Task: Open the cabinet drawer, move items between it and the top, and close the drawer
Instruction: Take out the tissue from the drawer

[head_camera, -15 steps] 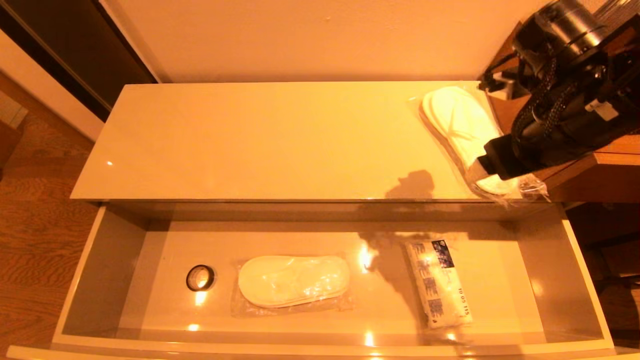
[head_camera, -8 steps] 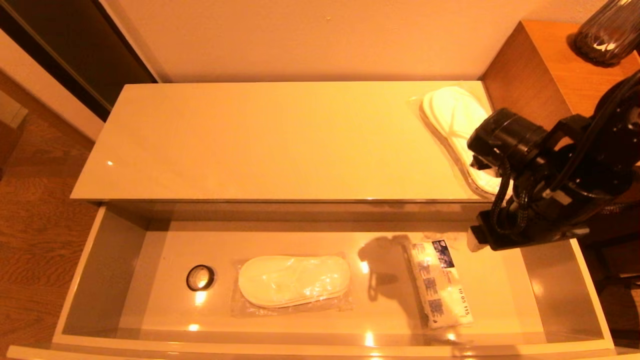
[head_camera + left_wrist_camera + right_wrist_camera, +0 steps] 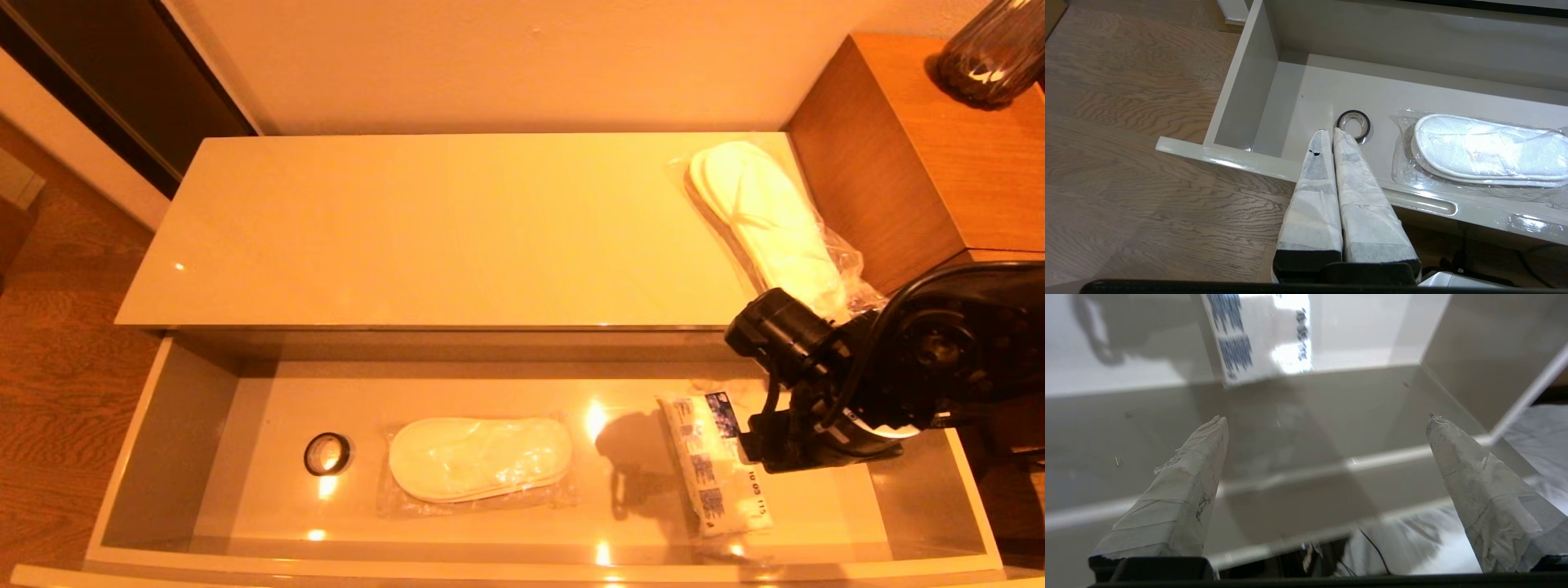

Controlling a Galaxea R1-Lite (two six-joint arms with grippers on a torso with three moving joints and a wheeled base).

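Drawer [image 3: 163,441] sitting open, one bagged slippers [image 3: 767,220] lying on cabinet top [image 3: 408,229]; right gripper [image 3: 1327,420] hovering wide open, empty, over blue-print packet [image 3: 714,465]; closing pending.

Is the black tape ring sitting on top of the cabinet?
No, the tape ring lies inside the open drawer, beside the bagged slippers.

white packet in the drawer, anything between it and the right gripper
Nothing visible does. The right gripper, open, hangs over the right end of the cabinet drawer with the white packet lying uncovered beside it. The bagged slippers lie apart, further left.
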